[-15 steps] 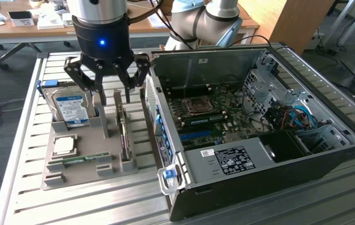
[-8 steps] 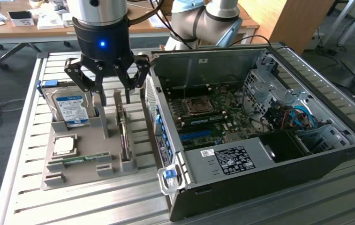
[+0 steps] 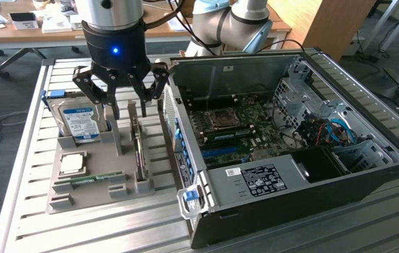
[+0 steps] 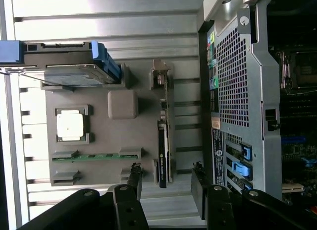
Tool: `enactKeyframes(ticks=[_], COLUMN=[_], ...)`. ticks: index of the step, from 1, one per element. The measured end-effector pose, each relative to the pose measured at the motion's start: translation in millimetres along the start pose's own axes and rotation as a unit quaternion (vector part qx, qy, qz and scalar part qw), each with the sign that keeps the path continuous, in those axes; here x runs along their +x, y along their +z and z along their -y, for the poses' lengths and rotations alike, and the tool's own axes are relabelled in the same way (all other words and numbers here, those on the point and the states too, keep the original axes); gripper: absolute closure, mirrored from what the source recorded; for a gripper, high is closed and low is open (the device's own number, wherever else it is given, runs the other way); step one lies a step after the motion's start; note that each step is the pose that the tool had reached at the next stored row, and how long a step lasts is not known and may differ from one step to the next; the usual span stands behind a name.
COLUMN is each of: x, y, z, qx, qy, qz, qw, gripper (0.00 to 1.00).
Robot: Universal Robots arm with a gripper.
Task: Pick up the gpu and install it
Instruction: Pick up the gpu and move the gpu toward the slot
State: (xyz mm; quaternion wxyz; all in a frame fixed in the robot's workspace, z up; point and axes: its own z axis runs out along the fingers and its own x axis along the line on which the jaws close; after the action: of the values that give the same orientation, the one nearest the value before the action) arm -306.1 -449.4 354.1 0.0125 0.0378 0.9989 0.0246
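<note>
The gpu (image 3: pixel 138 147) is a thin dark card standing on its edge in a slot of the grey parts tray (image 3: pixel 94 196), on the side nearest the computer case. My gripper (image 3: pixel 130 112) hangs above the card, open, with nothing between its fingers. In the wrist view the black fingertips (image 4: pixel 134 178) straddle the line of the gpu (image 4: pixel 163 141), one on each side, apart from it. The open computer case (image 3: pixel 291 147) lies on its side beside the tray, its motherboard (image 3: pixel 234 129) exposed.
The tray also holds a blue-labelled hard drive (image 3: pixel 79 125) standing upright, a silver CPU (image 3: pixel 73 163) and a green RAM stick (image 3: pixel 94 179). All of it rests on a slatted metal table (image 3: pixel 79 232). The case's rear wall (image 4: pixel 237 91) stands close to the gpu's slot.
</note>
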Motion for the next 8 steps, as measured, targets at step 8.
enactKeyframes(ticks=[8], x=[0.0], y=[2.1], z=[0.1], qx=[-0.0001], qy=[0.0], qz=[0.0001], qw=[1.0], gripper=[0.47])
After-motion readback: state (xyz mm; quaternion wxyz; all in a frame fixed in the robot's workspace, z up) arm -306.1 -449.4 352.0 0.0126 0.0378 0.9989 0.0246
